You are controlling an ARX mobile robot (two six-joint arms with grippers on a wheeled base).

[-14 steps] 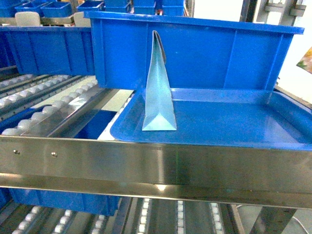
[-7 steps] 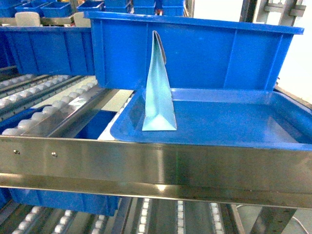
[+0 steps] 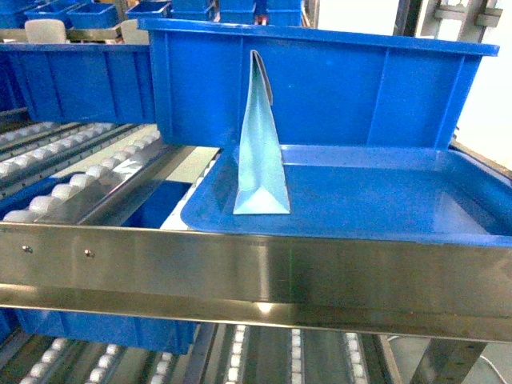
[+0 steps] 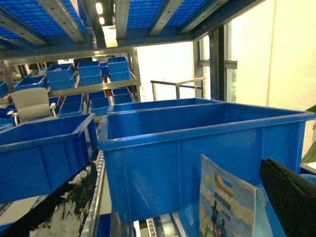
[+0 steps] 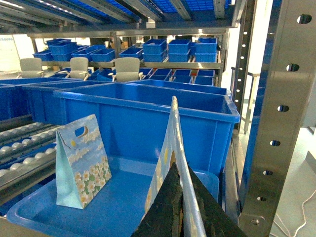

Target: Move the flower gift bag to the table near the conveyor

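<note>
My right gripper (image 5: 181, 173) is shut on the top edge of a flower gift bag (image 5: 170, 131), seen edge-on in the right wrist view above the blue tray (image 5: 118, 207). A second flower gift bag (image 5: 81, 163) stands upright at the tray's left end. In the head view this second bag (image 3: 260, 152) shows only its pale blue side. My left gripper (image 4: 177, 165) is open, and the standing bag (image 4: 224, 207) is ahead of its fingers, not yet between them. The conveyor (image 3: 72, 172) carries the tray. The table is out of view. Neither gripper shows in the head view.
A deep blue bin (image 3: 320, 80) stands right behind the tray, with more blue bins (image 3: 80, 76) to the left. A steel rail (image 3: 256, 272) runs across the front. A perforated steel upright (image 5: 281, 123) rises close on the right.
A coloured patch at the right edge of the head view a second ago is gone. The standing bag and the tray have not moved.
</note>
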